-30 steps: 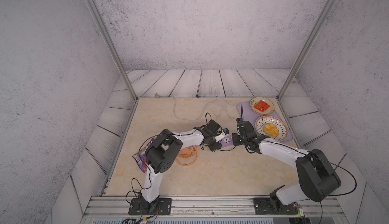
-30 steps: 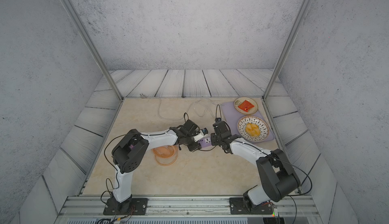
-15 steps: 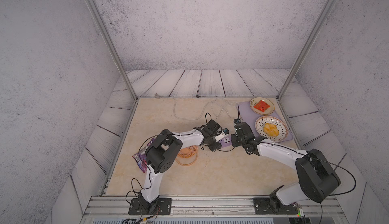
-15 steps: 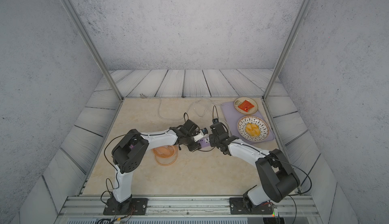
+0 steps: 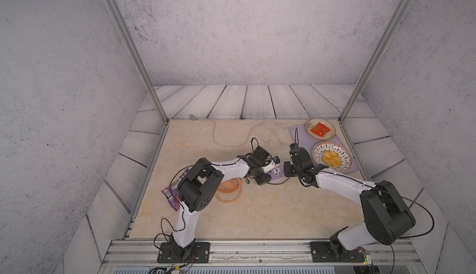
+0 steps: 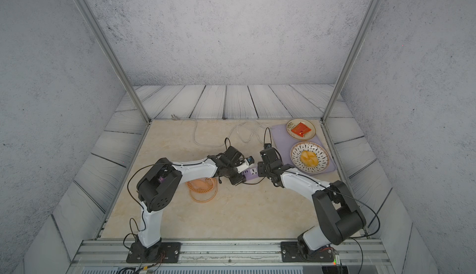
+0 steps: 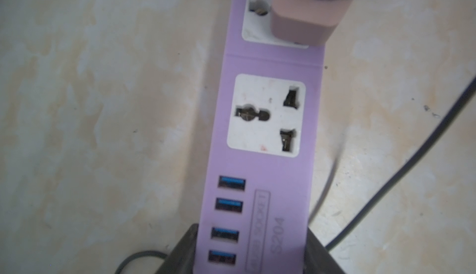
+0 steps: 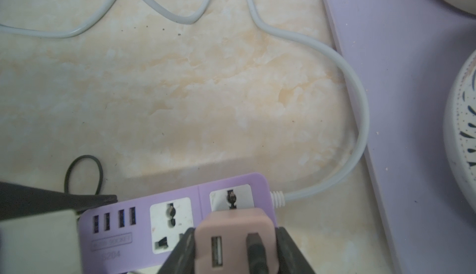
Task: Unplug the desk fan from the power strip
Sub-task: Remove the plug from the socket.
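Note:
The lavender power strip (image 5: 277, 173) (image 6: 251, 173) lies mid-table between my two arms. My left gripper (image 7: 251, 247) (image 5: 265, 177) is shut on its USB end (image 7: 226, 234), one finger on each long side. My right gripper (image 8: 235, 249) (image 5: 287, 172) is shut on the pinkish plug cube (image 8: 235, 234) (image 7: 304, 20), which sits over the socket nearest the cord; whether its pins are still inside is hidden. The thin black cable (image 7: 412, 162) runs off from the cube. The orange desk fan (image 5: 229, 189) (image 6: 202, 186) lies flat beside my left forearm.
The strip's whitish-grey cord (image 5: 231, 144) (image 8: 355, 100) loops across the back of the table. A pale-purple tray (image 5: 296, 133) at the back right holds a plate with a red packet (image 5: 320, 129) and a patterned bowl (image 5: 345, 165). A purple snack packet (image 5: 172, 192) lies at the left edge.
My right gripper has shifted slightly to the left and back again. The left arm and the fan have not moved.

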Tool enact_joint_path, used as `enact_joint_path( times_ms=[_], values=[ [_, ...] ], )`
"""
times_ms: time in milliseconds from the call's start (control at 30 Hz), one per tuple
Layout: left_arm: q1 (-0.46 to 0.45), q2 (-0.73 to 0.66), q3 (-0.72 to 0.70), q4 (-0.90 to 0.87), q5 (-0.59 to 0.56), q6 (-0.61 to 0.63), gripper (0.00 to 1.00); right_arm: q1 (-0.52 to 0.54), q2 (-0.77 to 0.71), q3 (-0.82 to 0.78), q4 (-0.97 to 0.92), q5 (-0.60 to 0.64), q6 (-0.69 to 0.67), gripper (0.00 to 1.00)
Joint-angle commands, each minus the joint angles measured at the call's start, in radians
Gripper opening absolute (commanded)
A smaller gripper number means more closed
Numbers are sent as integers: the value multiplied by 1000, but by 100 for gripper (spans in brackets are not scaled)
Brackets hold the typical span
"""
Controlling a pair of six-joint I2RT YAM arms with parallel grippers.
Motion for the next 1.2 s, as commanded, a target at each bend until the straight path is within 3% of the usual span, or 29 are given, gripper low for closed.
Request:
enact_joint_path(
  times_ms=[0, 367, 500, 700, 1167],
  values=[
    [9, 14, 2, 37, -14, -51, 0, 38, -7, 10, -37, -27, -2, 10],
    [9, 18, 9, 33, -11, -59, 0, 81, -44, -59, 78, -61, -68, 10],
    [9, 18, 6, 33, -11, -59, 0, 59, -37, -37, 29, -45, -20, 10],
    [9, 14, 1, 34, -11, -59, 0, -18, -23, -44, 36, -132, 84, 10],
    [9, 23, 10, 37, -7, -62, 0, 48, -42, -18, -8, -81, -37, 10]
  ],
)
